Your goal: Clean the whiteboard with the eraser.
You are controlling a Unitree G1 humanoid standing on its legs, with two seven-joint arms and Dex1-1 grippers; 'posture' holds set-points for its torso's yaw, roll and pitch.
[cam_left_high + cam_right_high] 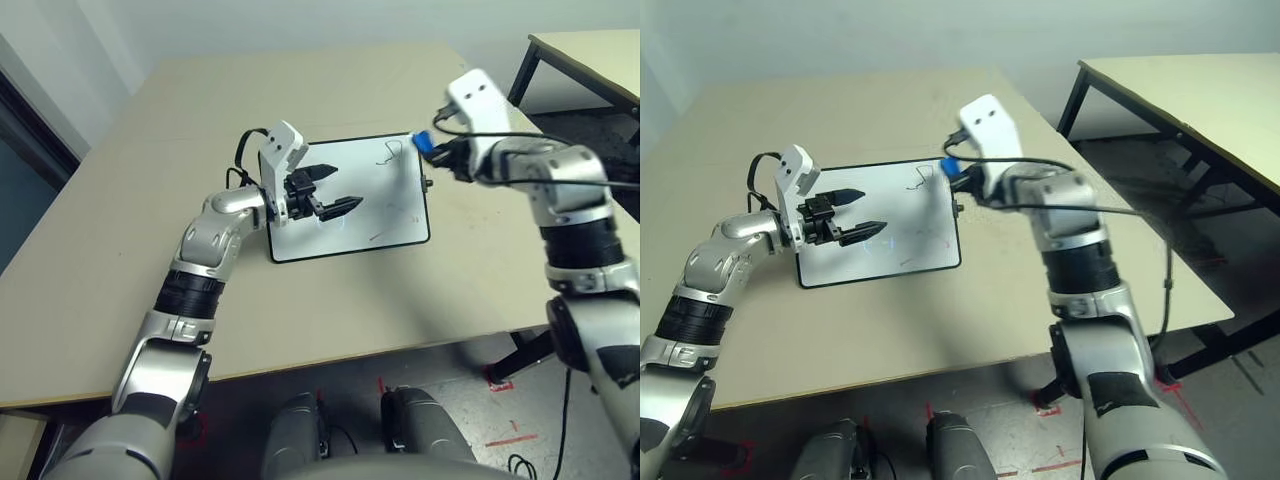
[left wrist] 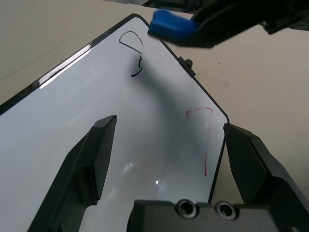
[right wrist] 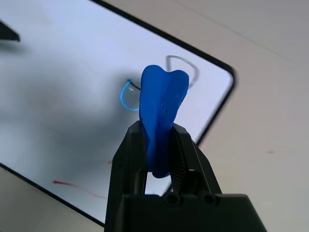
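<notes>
Blue eraser (image 3: 161, 116) was pinched tight between the right gripper's (image 3: 159, 145) two black fingers, squeezed so its free end bulged past the tips. That gripper sat in the air over the board's (image 1: 350, 215) far right corner, eraser clear of the surface, just by the black scribble (image 2: 135, 53) there. Left gripper (image 1: 325, 190) was spread wide with nothing in it, hovering over the board's left half, fingers pointing across toward the right. Board lay flat on the tan table (image 1: 120, 220), roughly centred, black frame all round, a small knob (image 2: 189, 63) on its right edge. Marks on it: black loops near the far right corner, a thin red line (image 2: 205, 140) closer to the near right side.
</notes>
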